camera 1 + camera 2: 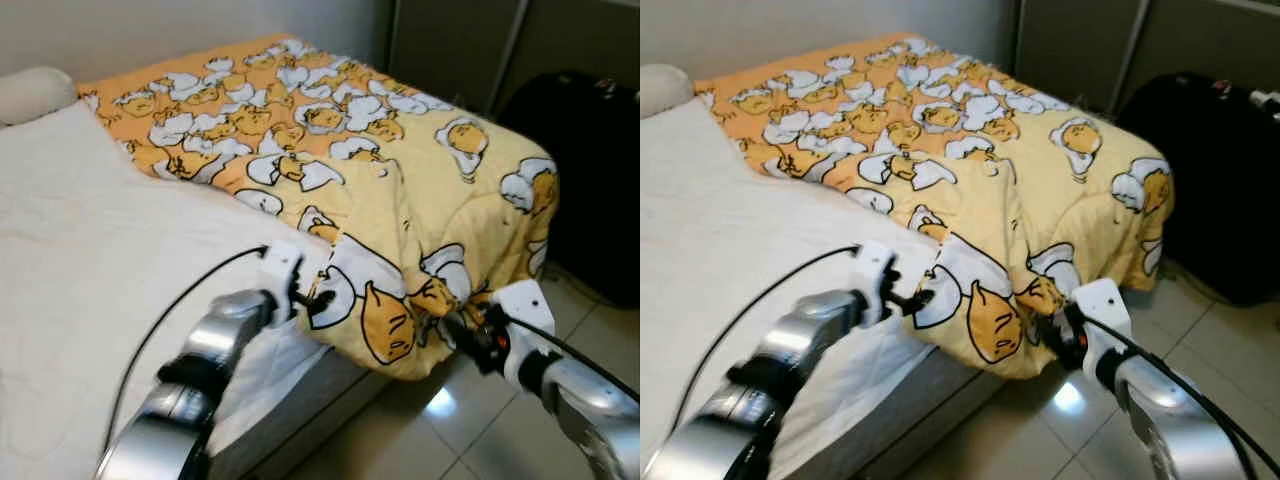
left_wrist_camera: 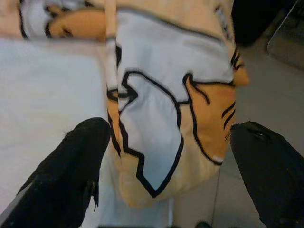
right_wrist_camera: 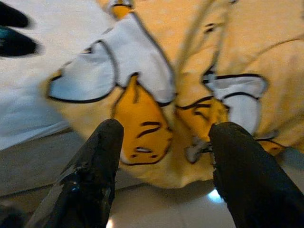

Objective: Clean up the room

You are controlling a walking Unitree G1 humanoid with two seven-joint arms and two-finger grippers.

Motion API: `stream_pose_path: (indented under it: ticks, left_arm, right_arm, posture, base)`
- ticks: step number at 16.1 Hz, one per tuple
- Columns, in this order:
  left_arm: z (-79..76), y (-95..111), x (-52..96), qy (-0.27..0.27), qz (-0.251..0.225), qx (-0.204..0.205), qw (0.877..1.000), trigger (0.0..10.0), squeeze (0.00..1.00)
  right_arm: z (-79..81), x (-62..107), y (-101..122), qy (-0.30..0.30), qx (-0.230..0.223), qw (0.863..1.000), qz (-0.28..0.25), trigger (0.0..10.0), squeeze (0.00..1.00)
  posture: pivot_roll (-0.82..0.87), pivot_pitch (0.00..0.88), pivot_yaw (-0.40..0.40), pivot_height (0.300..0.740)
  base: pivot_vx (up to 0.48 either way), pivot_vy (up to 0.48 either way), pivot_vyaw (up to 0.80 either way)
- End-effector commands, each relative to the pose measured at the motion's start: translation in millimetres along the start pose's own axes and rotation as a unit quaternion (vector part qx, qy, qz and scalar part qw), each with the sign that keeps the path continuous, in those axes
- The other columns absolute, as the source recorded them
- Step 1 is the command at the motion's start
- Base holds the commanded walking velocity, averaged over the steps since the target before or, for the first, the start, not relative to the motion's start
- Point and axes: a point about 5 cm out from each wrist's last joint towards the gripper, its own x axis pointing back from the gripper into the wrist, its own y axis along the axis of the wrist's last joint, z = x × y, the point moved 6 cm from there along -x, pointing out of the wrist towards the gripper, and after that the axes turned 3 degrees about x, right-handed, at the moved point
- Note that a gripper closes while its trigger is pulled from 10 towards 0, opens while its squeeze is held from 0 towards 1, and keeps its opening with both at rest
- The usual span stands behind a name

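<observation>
Bed [image 1: 70,270], both grippers' jaws wide apart, beside quilt [image 1: 400,180]

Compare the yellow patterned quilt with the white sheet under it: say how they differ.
The quilt is yellow-orange with printed cartoon figures; the sheet is plain white. The quilt is bunched on one side with a corner hanging over the bed's edge; the sheet lies flat on the mattress. Both are soft bedding on the same bed.
</observation>
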Motion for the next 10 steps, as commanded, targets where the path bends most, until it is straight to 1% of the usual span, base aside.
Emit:
stream_pose_path:
  ticks: [1,2,3,4,5,6,7,8,9,10]
  left_arm:
    - [2.6,-8,-1.8,0.008,0.012,0.004,1.0,10.0,1.0]
    - [2.4,-12,-4.2,0.013,0.021,-0.001,1.0,10.0,1.0]
    - [5.0,-16,-5.2,0.025,0.031,-0.009,0.999,10.0,1.0]
    - [9.0,-21,-5.8,0.041,0.04,-0.01,0.998,10.0,1.0]
    - [11.9,-24,-5.6,0.052,0.043,-0.008,0.998,10.0,1.0]
    - [15.8,-26,-5.5,0.067,0.042,0.008,0.997,10.0,0.59]
    - [17.1,-25,-5.9,0.075,0.038,0.02,0.996,10.0,0.28]
    - [16.1,-23,-6.8,0.073,0.03,0.028,0.996,10.0,0.28]
    - [15.1,-22,-8.0,0.076,0.029,0.034,0.996,10.0,0.02]
    - [11.0,-24,-9.6,0.069,0.033,0.046,0.996,10.0,0.0]
  right_arm:
    - [8.9,5.8,1,0.021,-0.003,1.0,0.003,10.0,1.0]
    - [13.1,9.8,-1,0.03,-0.004,1.0,0.007,10.0,1.0]
    - [18.0,13.4,0,0.041,-0.013,0.999,0.006,10.0,1.0]
    - [25.3,18.2,3,0.061,-0.025,0.998,0.0,10.0,1.0]
    - [30.9,21.3,6,0.077,-0.027,0.997,-0.004,10.0,1.0]
    - [41.3,27.9,10,0.108,-0.028,0.994,-0.012,10.0,1.0]
    - [47.8,33.2,13,0.128,-0.03,0.991,-0.016,10.0,1.0]
    - [51.5,37.2,14,0.14,-0.032,0.989,-0.018,10.0,1.0]
    - [52.1,41.0,14,0.143,-0.032,0.989,-0.017,10.0,1.0]
    - [53.9,44.1,15,0.146,-0.039,0.988,-0.016,10.0,1.0]
  posture:
    - [-0.28,0.096,0.083,0.74]
    - [-0.28,0.119,0.088,0.74]
    - [-0.29,0.137,0.092,0.74]
    - [-0.31,0.165,0.096,0.74]
    - [-0.31,0.178,0.097,0.74]
    - [-0.33,0.197,0.098,0.74]
    - [-0.34,0.21,0.099,0.74]
    - [-0.34,0.213,0.099,0.74]
    - [-0.36,0.228,0.1,0.74]
    - [-0.37,0.232,0.1,0.74]
  base:
    - [0.0,0.0,0.0]
    - [0.0,0.0,0.0]
    - [0.0,0.0,0.0]
    - [0.0,0.0,0.0]
    - [0.0,0.0,0.0]
    - [0.0,0.0,0.0]
    - [0.0,0.0,0.0]
    - [0.0,0.0,0.0]
    - [0.0,0.0,0.0]
    - [0.0,0.0,0.0]
